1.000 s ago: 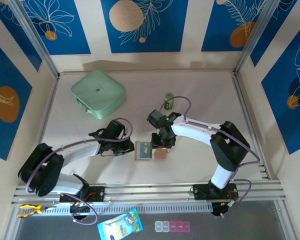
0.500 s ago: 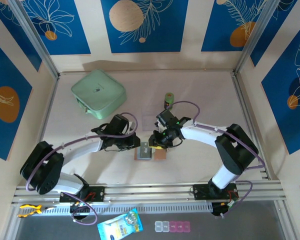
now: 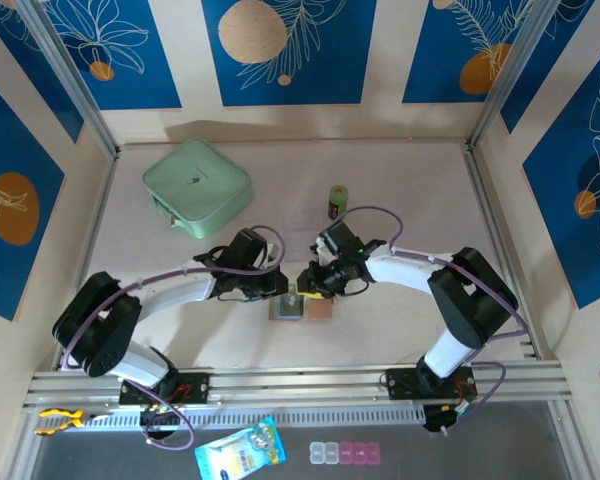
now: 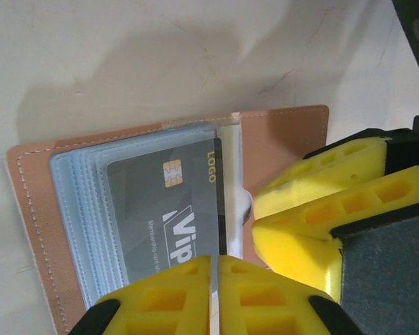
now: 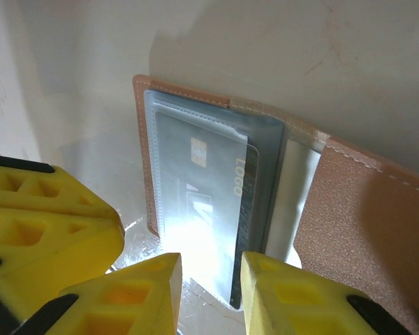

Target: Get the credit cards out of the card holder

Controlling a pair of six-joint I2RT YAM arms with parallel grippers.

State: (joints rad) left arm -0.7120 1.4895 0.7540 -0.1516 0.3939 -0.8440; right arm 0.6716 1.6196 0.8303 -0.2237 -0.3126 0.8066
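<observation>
My left gripper (image 4: 214,271) is nearly closed, fingertips slightly apart. A thin pale sliver sits in the narrow gap between them; I cannot tell whether it is sleeve plastic or a card edge. My right gripper (image 5: 211,264) stands partly open, with a clear gap between its fingers.

Count:
- One card holder (image 4: 286,132), lying open and flat on the table (image 3: 400,170), tan leather facing up at both flaps.
- One stack of clear sleeves (image 4: 77,181) inside it; the number of layers is not readable.
- One credit card (image 4: 160,209) visible: dark grey, with a gold chip, seated in the front sleeve.
- One mint-green case (image 3: 197,187), well apart at the far left.

Position: the card holder lies between my two grippers, near the table's front edge. My left fingertips are at the card's near end. In the right wrist view the card's near corner sits in the gap between my right fingers; contact cannot be confirmed.
</observation>
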